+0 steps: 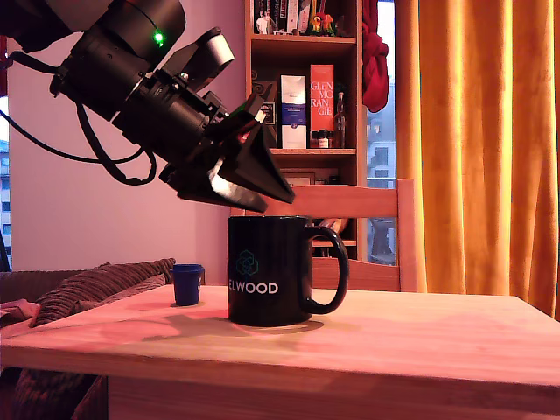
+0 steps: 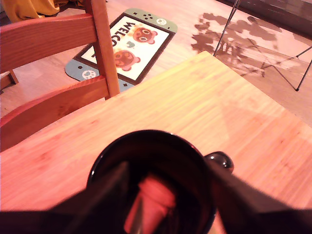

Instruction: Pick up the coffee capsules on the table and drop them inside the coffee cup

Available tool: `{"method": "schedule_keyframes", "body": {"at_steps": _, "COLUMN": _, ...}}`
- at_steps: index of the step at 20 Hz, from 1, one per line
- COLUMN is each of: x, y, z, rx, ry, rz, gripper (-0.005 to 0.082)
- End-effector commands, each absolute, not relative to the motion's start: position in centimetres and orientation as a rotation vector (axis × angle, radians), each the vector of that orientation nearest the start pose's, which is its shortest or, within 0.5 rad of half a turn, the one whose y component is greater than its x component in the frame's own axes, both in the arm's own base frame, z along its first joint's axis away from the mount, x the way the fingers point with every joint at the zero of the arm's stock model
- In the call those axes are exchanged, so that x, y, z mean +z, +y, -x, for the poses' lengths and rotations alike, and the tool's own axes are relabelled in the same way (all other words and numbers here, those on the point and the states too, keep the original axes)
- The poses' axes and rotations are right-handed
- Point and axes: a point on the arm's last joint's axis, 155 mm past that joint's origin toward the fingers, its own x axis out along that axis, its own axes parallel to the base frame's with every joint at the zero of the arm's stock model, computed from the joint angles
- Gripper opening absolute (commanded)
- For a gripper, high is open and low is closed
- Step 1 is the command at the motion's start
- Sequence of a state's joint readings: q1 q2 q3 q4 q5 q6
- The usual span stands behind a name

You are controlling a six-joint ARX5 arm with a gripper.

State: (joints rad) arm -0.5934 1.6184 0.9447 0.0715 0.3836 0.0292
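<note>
Table (image 1: 420, 337): pale wood.
Cup (image 1: 267, 269): black, upright.
Blue capsule (image 1: 186, 284): beside cup.
Gripper (image 1: 262, 179): above cup, fingers spread, nothing between.

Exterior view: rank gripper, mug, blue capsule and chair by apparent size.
1. Chair, though the mug hides part of it.
2. Gripper and coffee cup look alike; the gripper sits above the cup and may be nearer the camera, so no ranking.
3. Blue capsule, clearly smallest.
</note>
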Motion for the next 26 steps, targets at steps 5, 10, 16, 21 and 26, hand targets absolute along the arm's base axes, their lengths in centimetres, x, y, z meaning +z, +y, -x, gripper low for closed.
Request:
{"method": "schedule_keyframes", "body": {"at_steps": 5, "x": 12.7, "y": -31.6, "z": -34.3, "rx": -0.960, "ry": 0.603, "rz": -0.096, "gripper": 0.0627}}
{"method": "schedule_keyframes", "body": {"at_steps": 10, "x": 14.9, "y": -31.7, "z": -33.8, "rx": -0.982, "ry": 0.561, "rz": -0.078, "gripper": 0.0260}}
{"method": "schedule_keyframes", "body": {"at_steps": 16, "x": 17.8, "y": -30.1, "z": -33.6, "rx": -0.928, "ry": 0.520, "rz": -0.088, "gripper": -0.0020}}
{"method": "schedule_keyframes", "body": {"at_steps": 21, "x": 17.1, "y": -27.7, "z": -34.1, "rx": -0.840, "ry": 0.556, "rz": -0.103, "gripper": -0.0020}}
{"method": "schedule_keyframes", "body": {"at_steps": 26, "x": 16.9, "y": -26.1, "z": -33.4, "rx": -0.809, "ry": 0.534, "rz": -0.098, "gripper": -0.0020}}
